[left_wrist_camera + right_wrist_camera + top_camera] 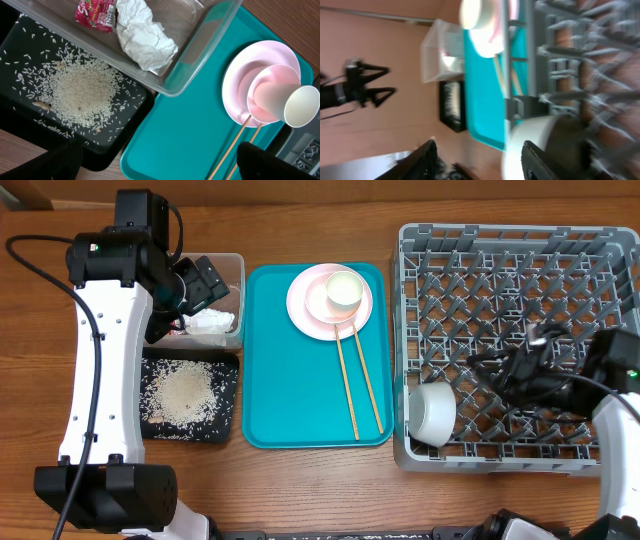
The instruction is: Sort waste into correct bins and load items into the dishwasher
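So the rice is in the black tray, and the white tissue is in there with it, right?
Not quite. The rice is in the black tray, but the tissue lies in the clear tub next to it. The left wrist view shows this.

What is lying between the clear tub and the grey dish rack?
The teal tray fills that stretch, carrying a pink plate, a white cup and two chopsticks. The overhead view shows it.
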### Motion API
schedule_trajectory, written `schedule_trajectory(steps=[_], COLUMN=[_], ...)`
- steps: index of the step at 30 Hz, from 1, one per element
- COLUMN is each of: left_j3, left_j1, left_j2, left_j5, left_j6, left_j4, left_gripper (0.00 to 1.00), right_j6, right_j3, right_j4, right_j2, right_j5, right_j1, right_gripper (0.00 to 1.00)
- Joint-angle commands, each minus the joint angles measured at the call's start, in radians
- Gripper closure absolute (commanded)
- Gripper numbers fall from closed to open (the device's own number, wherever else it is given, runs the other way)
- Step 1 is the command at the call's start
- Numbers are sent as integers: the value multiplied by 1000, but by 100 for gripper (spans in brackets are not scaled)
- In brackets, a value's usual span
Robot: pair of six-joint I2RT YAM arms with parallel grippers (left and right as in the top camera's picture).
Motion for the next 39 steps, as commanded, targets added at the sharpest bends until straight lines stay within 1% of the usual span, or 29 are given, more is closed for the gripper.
schedule_trajectory(steps=[1,4,8,13,15,18,23,27,29,30,31,32,35,39], left_j3=[14,14,14,14,14,14,14,14,14,14,14,14,14,14], left_j1=[-7,-7,-7,-7,-7,-7,-7,-7,-7,-7,-7,-7,-7,-7], left_j2=[-7,-7,-7,-7,-7,-7,-7,-7,-7,-7,-7,-7,-7,-7], left_j5=[0,0,0,0,0,0,0,0,0,0,0,0,0,0], left_j6=[-2,-2,-2,-2,-2,-2,-2,-2,-2,-2,-2,-2,-2,-2], left_j4=[1,1,1,1,0,1,1,1,1,1,1,1,1,1], left_gripper=[0,0,0,0,0,0,0,0,0,0,0,0,0,0], right_j6=[-2,26,48,101,101,127,209,230,235,244,254,253,253,253], right_j3=[112,212,296,320,320,320,326,327,327,327,327,327,327,327], right_j4=[-58,-143,-212,-226,-221,-198,-170,-126,-93,-77,-64,-56,-55,-55], right_j2=[-1,-1,-1,-2,-2,-2,-3,-3,-3,-3,-3,-3,-3,-3], right_j5=[191,306,405,534,567,618,798,830,845,857,871,877,877,877], right_j1=[-21,-21,-14,18,44,106,269,428,507,543,570,591,632,639], right_gripper=[43,43,42,41,43,44,46,48,48,47,29,0,0,0])
